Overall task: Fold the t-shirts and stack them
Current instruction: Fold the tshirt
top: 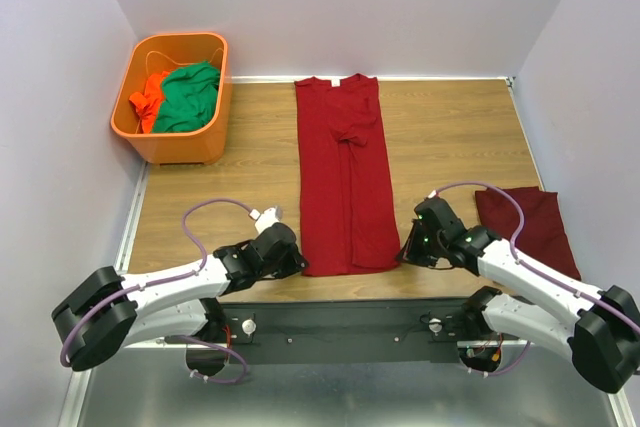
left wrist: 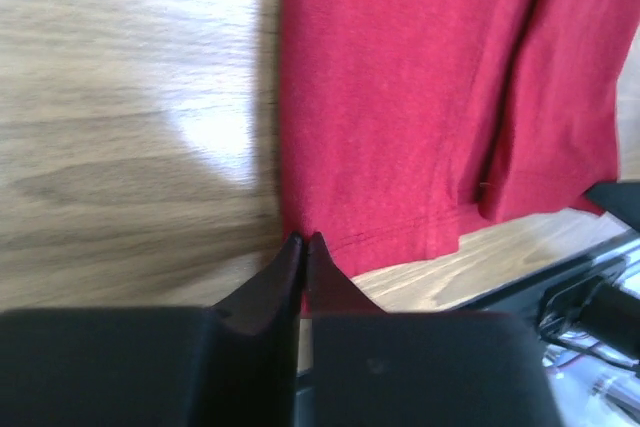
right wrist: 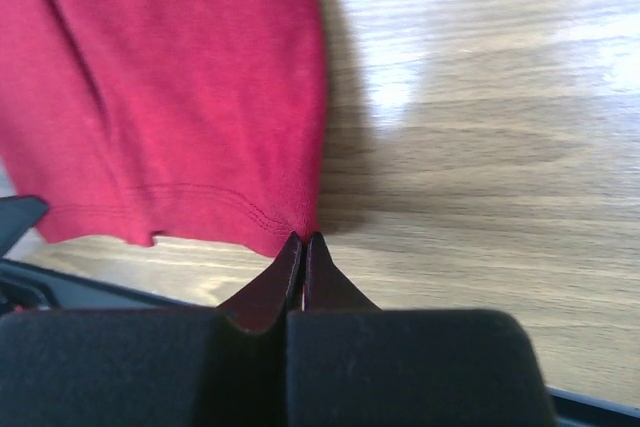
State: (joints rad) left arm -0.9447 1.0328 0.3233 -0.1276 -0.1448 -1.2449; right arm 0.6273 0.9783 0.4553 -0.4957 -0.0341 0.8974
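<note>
Maroon tee folded lengthwise, centre; 2nd tee folded, right.

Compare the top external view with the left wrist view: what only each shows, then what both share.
Only top external: the orange basket holding a green garment and an orange garment, and a folded maroon t-shirt at right. Only left wrist: the hem stitching. Both: the long maroon t-shirt, the left gripper at its near left corner, the wooden table.
</note>
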